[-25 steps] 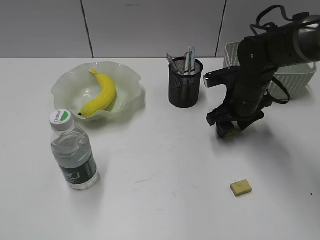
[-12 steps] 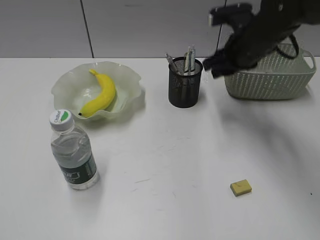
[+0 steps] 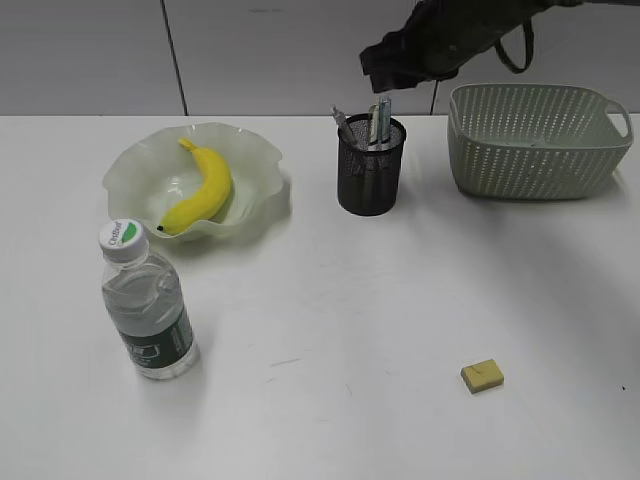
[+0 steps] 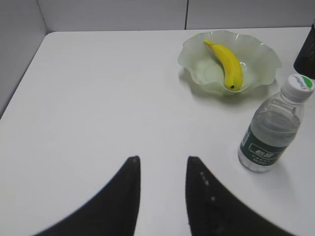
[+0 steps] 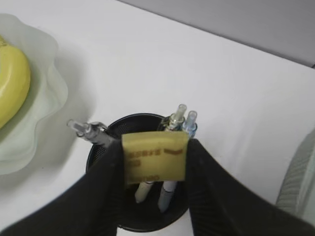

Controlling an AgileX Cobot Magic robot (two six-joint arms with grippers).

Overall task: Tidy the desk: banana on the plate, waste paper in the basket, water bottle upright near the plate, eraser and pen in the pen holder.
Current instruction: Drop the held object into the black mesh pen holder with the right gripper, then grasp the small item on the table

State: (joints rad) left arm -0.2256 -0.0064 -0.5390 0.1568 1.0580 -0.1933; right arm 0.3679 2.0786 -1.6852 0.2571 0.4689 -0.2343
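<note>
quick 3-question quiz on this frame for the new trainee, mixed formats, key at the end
1. True or false: the banana lies in the plate.
2. What does the right gripper hold between its fingers, and over which container?
A) a yellow eraser, over the pen holder
B) a pen, over the basket
C) nothing, over the plate
3. Fill in: a second eraser lies on the ____, and the water bottle stands ____.

Key
1. True.
2. A. The held eraser hangs right above the pen holder, which already has pens in it.
3. desk; upright.
</note>
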